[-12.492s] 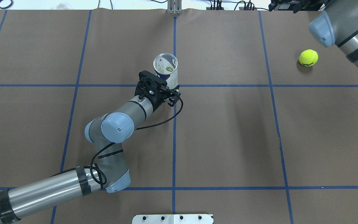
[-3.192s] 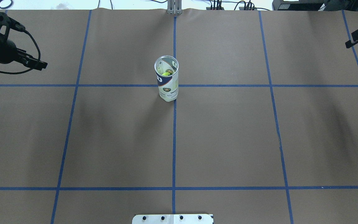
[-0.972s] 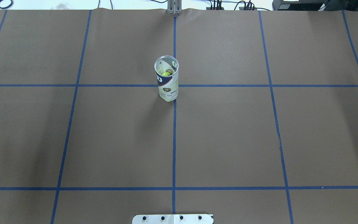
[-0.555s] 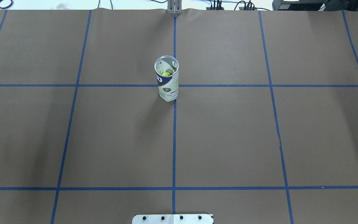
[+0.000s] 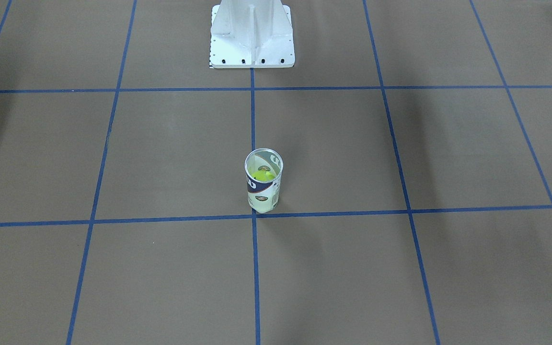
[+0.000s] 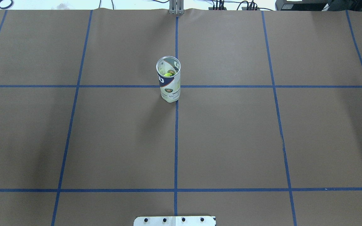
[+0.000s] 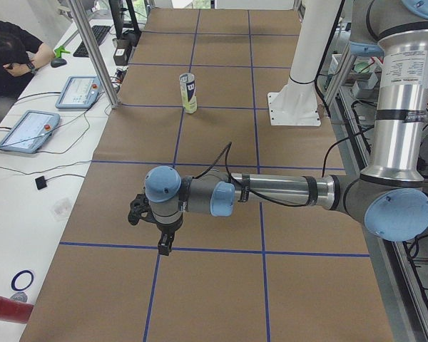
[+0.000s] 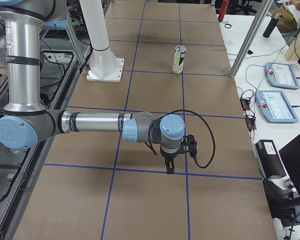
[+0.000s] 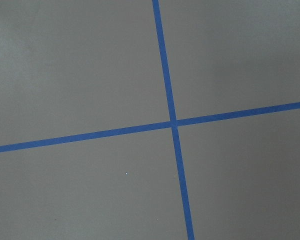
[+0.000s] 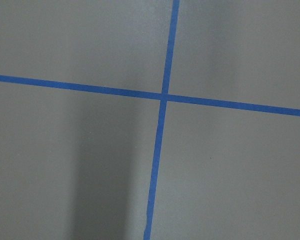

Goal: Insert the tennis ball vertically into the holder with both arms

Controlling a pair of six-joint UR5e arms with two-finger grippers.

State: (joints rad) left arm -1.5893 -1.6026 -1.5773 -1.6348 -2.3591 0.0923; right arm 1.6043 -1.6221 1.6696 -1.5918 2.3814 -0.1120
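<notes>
Both grippers are hanging over the table ends, and the can is standing upright far between them.

Nearest in each side view, the left gripper [image 7: 159, 229] and the right gripper [image 8: 173, 159] are pointing down at the brown table [image 6: 231, 141], each above a crossing of blue tape [image 9: 173, 123]. Whether their fingers are spread or closed I cannot tell. From both, the can [image 6: 169, 85] is lying well apart, straight along the table toward the middle, so neither gripper is seeming clearly nearer. Its long axis is running vertical, the open mouth is facing up, and the tennis ball [image 6: 168, 74] is sitting down inside it. In my judgement the insertion is already done and no further reaching is needed.
</notes>
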